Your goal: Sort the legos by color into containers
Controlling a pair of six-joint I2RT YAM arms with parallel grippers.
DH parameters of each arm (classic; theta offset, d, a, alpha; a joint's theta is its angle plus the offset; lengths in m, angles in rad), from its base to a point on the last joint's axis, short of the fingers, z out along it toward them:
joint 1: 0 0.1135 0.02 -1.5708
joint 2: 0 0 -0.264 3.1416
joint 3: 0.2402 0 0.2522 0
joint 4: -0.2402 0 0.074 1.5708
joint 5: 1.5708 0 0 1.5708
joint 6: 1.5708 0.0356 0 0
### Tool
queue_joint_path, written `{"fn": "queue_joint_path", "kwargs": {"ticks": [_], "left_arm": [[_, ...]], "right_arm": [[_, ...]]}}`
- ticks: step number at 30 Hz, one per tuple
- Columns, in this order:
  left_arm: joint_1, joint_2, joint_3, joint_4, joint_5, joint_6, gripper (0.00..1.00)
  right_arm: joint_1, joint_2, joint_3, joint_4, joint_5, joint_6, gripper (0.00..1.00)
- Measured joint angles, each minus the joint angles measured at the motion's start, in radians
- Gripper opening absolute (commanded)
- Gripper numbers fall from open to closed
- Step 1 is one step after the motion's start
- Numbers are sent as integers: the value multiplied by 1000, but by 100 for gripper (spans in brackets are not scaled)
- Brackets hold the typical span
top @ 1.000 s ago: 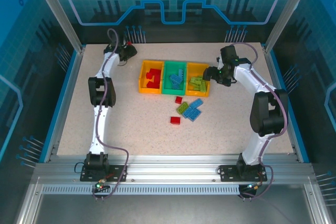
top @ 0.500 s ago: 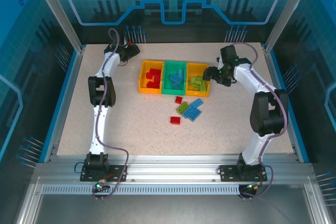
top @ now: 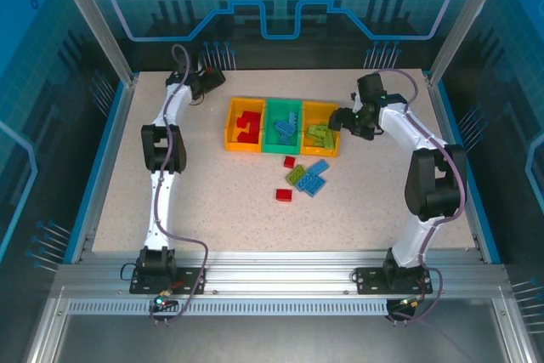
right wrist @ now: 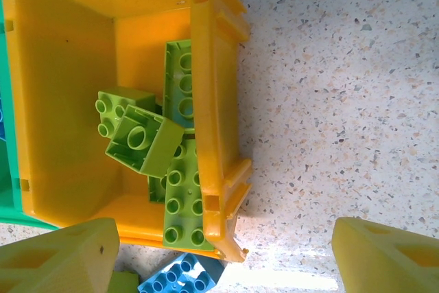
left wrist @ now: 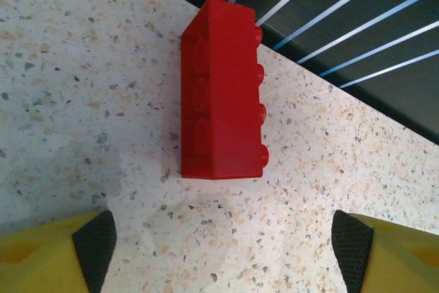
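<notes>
A red lego (left wrist: pixel 221 90) lies on its side by the table's far edge, just ahead of my open left gripper (left wrist: pixel 224 252) (top: pixel 212 80). Three containers stand in a row: a yellow bin (top: pixel 229 125) with red bricks, a green bin (top: pixel 282 103) with blue bricks, and a yellow bin (top: pixel 320 105) (right wrist: pixel 206 66) with light green bricks (right wrist: pixel 144 142). My right gripper (right wrist: pixel 223 259) (top: pixel 338 121) hangs open over that bin's right wall, holding nothing. Loose on the table are two red legos (top: pixel 289 161) (top: pixel 283 195), a green one (top: pixel 296 174) and blue ones (top: pixel 314 178).
A dark slatted wall with blue stripes (left wrist: pixel 357 46) runs right behind the red lego at the table's edge. A blue brick (right wrist: pixel 178 279) lies just outside the right bin's near corner. Bare speckled tabletop (right wrist: pixel 343 101) lies right of that bin.
My left gripper has edged slightly farther back and to the right. The right arm and the bricks have not moved.
</notes>
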Motion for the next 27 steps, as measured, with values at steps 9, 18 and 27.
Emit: {"fn": "queue_joint_path", "kwargs": {"ticks": [9, 18, 27], "left_arm": [[5, 4, 1, 44, -1, -89, 91], [20, 13, -15, 116, 23, -206, 78], [29, 26, -16, 145, 41, -254, 57]], "right_arm": [[-1, 2, 0, 0, -6, 4, 83], [-1, 2, 0, 4, -23, 5, 83], [-14, 2, -3, 16, -34, 13, 83]]}}
